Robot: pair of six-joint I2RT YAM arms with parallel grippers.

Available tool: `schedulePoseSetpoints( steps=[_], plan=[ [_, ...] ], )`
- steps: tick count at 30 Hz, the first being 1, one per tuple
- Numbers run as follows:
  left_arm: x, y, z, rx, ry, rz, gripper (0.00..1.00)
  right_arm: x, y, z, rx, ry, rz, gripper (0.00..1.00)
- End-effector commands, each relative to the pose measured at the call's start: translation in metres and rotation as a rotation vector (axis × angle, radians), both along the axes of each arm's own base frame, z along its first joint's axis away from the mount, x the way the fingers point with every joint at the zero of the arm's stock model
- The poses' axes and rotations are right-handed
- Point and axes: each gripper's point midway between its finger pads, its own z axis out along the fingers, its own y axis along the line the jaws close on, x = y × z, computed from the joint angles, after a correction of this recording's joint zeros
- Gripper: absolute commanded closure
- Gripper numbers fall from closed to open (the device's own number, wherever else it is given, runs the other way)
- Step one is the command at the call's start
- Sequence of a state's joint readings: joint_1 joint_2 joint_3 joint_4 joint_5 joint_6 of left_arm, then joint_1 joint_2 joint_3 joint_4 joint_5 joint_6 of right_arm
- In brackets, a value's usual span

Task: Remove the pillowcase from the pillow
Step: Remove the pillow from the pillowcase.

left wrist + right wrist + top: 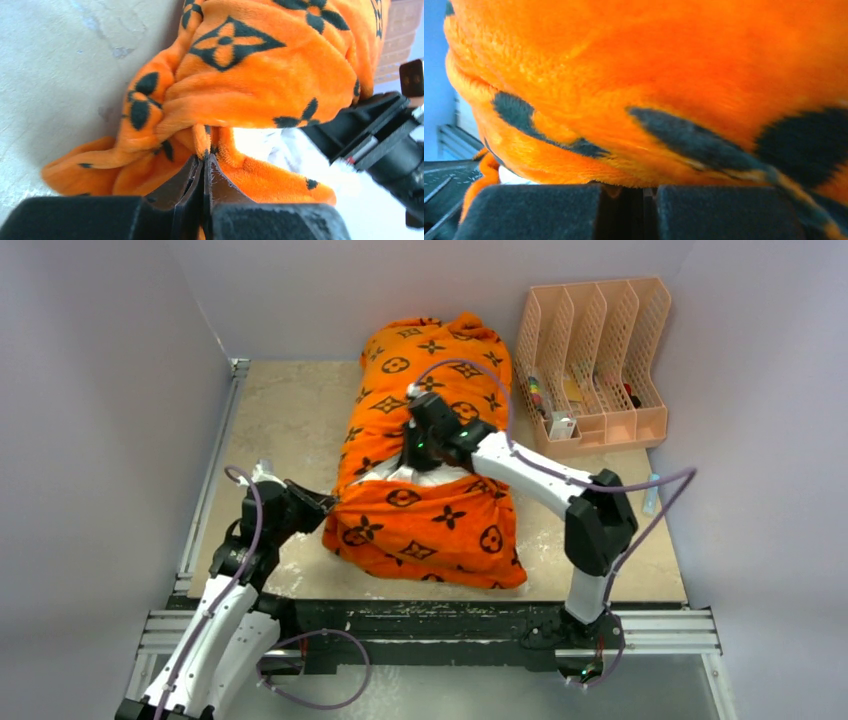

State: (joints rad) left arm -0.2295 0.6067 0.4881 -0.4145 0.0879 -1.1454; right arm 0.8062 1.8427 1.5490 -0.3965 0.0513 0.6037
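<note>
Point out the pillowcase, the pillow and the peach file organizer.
pillowcase (430, 525), top view, near orange panel
pillow (395, 475), top view, white patch at the opening
file organizer (620, 428), top view, low front wall

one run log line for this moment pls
stage: grasp | left gripper: shut on pillowcase corner | right gripper: shut on pillowcase at opening | pillow: mostly inside, white patch showing

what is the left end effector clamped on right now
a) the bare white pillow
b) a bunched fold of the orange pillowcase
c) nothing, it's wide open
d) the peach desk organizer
b: the left wrist view shows the left end effector with its jaws shut on a gathered fold of the orange pillowcase.
</note>
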Motion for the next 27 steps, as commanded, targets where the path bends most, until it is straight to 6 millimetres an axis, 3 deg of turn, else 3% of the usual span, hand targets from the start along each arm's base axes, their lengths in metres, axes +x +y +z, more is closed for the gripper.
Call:
schedulePoseSetpoints(
  steps=[1,5,10,13,15,19,21,27],
  plan=[
    [-0.015,-0.007,0.018,0.041,0.001,-0.105,1.00,0.088,-0.085,0.054,0.107,-0.164,-0.279,1.00],
    [-0.035,-0.007,-0.006,0.039,0.066,-0.127,1.00,0.105,-0.089,0.119,0.204,-0.251,-0.250,1.00],
    [-0.051,-0.034,-0.023,-0.084,0.091,-0.264,1.00,0.122,-0.067,0.175,0.278,-0.323,-0.164,1.00],
    [-0.048,-0.033,-0.030,0.005,0.099,-0.269,1.00,0.129,-0.058,0.186,0.306,-0.345,-0.136,1.00],
    [-0.051,-0.043,-0.042,0.058,0.143,-0.299,1.00,0.129,-0.050,0.197,0.362,-0.353,-0.123,1.00],
    [-0.050,-0.100,-0.051,0.157,0.098,-0.373,1.00,0.129,-0.042,0.220,0.403,-0.362,-0.093,1.00],
    [-0.056,-0.118,-0.060,0.239,0.110,-0.380,1.00,0.124,-0.031,0.233,0.434,-0.366,-0.038,1.00],
    [-0.049,-0.112,-0.075,0.305,0.045,-0.248,1.00,0.108,-0.017,0.237,0.429,-0.368,0.013,1.00]
  ],
)
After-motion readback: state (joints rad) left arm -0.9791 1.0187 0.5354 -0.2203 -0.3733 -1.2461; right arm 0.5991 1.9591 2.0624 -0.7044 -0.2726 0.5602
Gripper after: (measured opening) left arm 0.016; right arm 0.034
